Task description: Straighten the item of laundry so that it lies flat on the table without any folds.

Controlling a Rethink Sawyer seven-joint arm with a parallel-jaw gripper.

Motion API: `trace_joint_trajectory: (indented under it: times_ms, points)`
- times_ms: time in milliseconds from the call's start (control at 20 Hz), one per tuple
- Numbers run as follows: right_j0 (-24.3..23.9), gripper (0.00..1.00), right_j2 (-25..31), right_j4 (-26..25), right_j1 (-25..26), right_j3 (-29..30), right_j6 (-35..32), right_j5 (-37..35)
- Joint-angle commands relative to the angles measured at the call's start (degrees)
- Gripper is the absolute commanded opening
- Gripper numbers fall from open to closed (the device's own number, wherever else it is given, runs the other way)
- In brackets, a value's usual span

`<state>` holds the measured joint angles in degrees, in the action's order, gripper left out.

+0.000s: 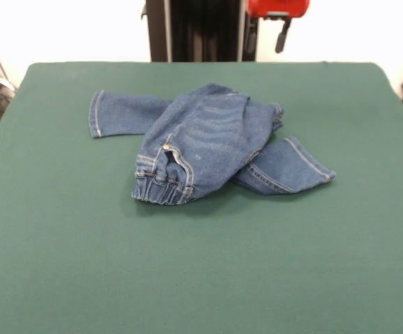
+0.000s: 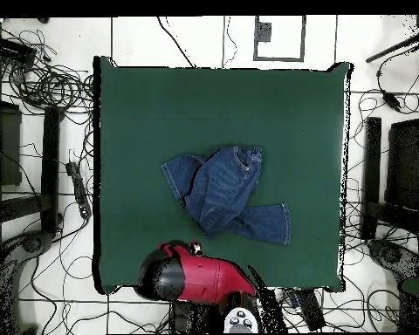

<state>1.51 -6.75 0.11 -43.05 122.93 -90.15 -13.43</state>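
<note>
The item of laundry [image 1: 201, 142], a small pair of blue jeans, lies crumpled near the middle of the green table [image 1: 187, 278]. Its elasticated waistband faces the front edge, and the seat is folded over the legs. One leg reaches left and the other sticks out to the right. In the overhead view the jeans [image 2: 226, 192] sit slightly below the centre of the table [image 2: 161, 113]. The gripper [image 1: 282, 35] hangs under the red arm at the top edge, well behind the jeans and touching nothing. It is open.
The red and black arm [image 2: 195, 275] is drawn back over the table's bottom edge in the overhead view. Cables [image 2: 47, 83] and dark equipment [image 2: 396, 174] lie on the floor on both sides of the table.
</note>
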Motion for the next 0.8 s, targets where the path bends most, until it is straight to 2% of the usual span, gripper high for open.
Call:
trace_joint_trajectory:
  times_ms: [50,250,600,800]
  points:
    - [-3.9,1.00,3.7,3.5,-2.5,5.6,-16.0,8.2]
    - [-3.6,1.00,2.6,2.5,-2.4,3.6,-14.1,7.1]
    - [-7.2,1.00,4.1,2.3,-1.6,0.9,-12.0,7.1]
    - [-6.7,1.00,3.2,2.5,-0.3,-1.2,-11.3,4.7]
